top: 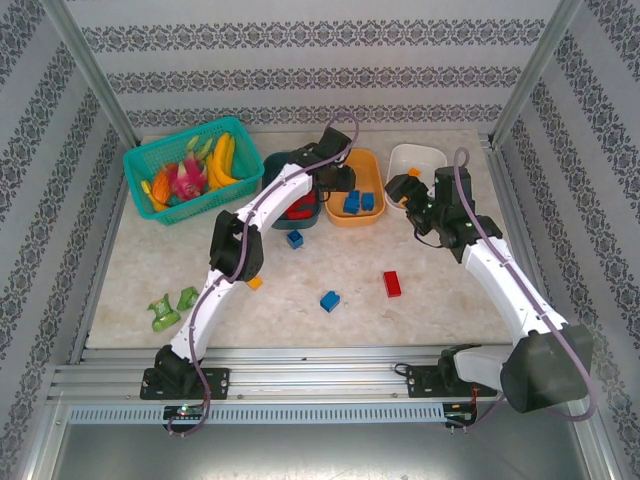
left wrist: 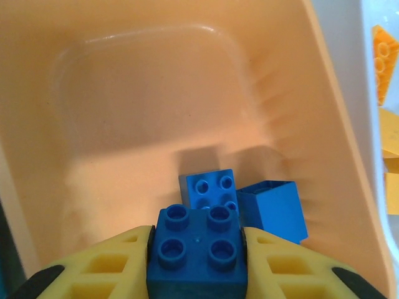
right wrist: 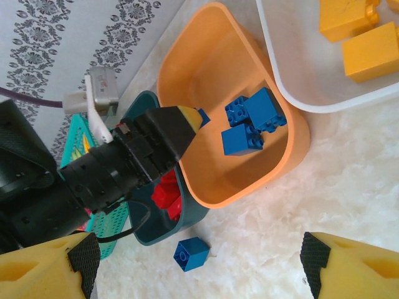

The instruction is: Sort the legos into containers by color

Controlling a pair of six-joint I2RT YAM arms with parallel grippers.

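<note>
Left to right: my left gripper was clamped on a blue lego, which sat studs up between its jaws. I held it over the orange container, near three more blue legos on that container's floor. My right gripper stood wide open, holding nothing, beside the white container, which held yellow legos.

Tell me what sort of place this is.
Probably a robot test cell, not a home: two arms bolted to a metal rail, and a table boxed in by patterned panels on metal posts.
</note>
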